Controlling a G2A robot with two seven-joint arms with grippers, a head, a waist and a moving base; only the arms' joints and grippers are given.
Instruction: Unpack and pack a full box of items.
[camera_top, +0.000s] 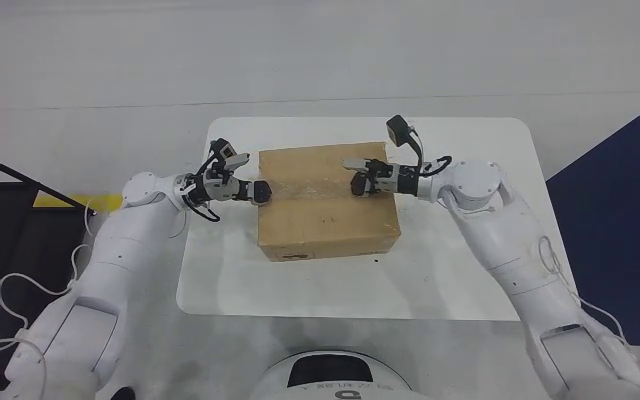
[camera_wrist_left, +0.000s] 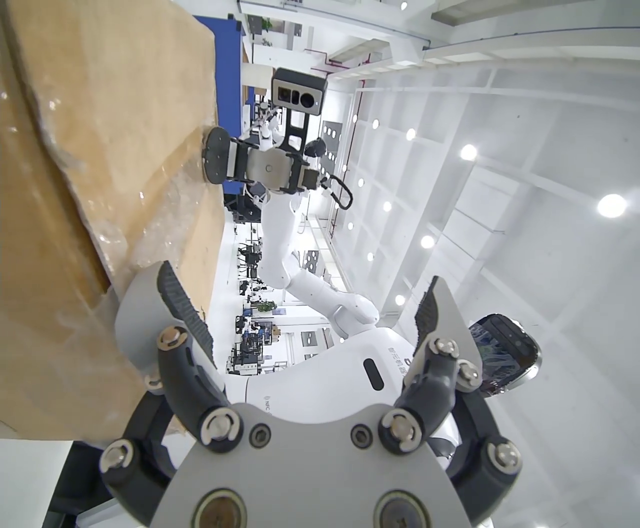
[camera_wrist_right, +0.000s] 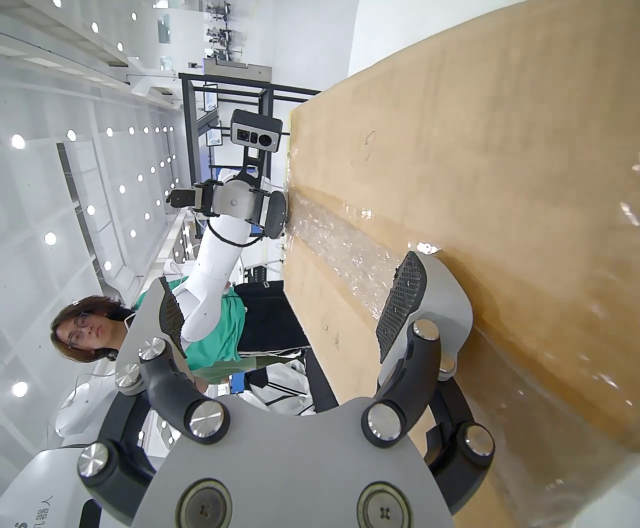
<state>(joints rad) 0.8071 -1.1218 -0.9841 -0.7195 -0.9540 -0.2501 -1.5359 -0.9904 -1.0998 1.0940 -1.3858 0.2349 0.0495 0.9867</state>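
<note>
A closed cardboard box (camera_top: 325, 215) stands in the middle of the white table, its top flaps sealed by a strip of clear tape (camera_top: 305, 188). My left gripper (camera_top: 258, 190) is open at the left end of that seam, one finger (camera_wrist_left: 182, 305) against the box edge (camera_wrist_left: 75, 200). My right gripper (camera_top: 358, 183) is open above the box top near the right end of the tape, with one finger (camera_wrist_right: 402, 297) over the tape (camera_wrist_right: 345, 245). Nothing is held between either pair of fingers. The box's contents are hidden.
The white table (camera_top: 450, 270) has bare surface in front of the box and to its right. Its front edge runs close below the box. Grey floor surrounds the table, and a blue panel (camera_top: 610, 200) stands at the far right.
</note>
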